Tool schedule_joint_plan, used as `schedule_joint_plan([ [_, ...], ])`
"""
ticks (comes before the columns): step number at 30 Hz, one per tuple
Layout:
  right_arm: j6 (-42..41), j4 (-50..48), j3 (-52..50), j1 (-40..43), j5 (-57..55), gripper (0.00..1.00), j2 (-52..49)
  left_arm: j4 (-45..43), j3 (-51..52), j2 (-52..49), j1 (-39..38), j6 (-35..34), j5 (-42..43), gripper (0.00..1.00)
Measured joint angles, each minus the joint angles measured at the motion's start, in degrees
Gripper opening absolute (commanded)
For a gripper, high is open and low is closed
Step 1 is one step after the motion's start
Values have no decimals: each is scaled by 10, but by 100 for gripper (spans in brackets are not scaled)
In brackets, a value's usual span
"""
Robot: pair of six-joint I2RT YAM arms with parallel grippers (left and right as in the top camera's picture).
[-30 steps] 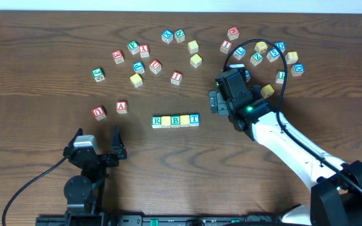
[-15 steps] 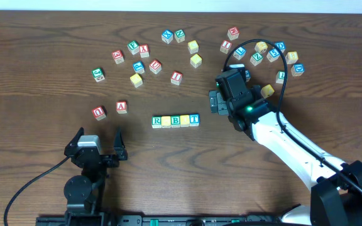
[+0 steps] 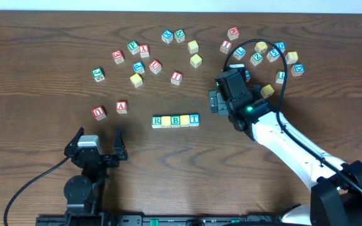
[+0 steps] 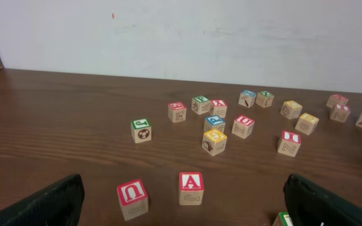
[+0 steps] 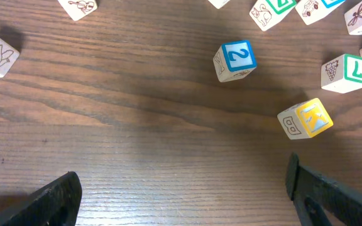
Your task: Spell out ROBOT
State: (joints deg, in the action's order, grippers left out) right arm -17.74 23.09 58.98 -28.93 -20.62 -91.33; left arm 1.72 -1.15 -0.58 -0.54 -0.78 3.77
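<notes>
- ROBOT row (image 3: 175, 120): five cubes touching in a line, reading R, plain yellow, B, plain yellow, T. It lies right of the red A cube (image 3: 122, 107), slightly nearer the robot.
- left gripper (image 3: 98, 138): near side of the red A cube, jaws spread wide, empty.
- right gripper (image 5: 184, 198): far right of the red A cube, beyond the row, jaws spread wide, empty.

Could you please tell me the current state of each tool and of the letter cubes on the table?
left tool, open, holding nothing.
right tool, open, holding nothing.
letter row, five cubes side by side, tops showing R, yellow, B, yellow, T.
red A cube, loose, standing apart from the row.
</notes>
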Motion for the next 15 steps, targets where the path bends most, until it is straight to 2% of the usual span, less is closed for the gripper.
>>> schedule_joint_plan([
  [15,0,3,0,0,-1,99,4,0,0,0,0,0,0,100],
])
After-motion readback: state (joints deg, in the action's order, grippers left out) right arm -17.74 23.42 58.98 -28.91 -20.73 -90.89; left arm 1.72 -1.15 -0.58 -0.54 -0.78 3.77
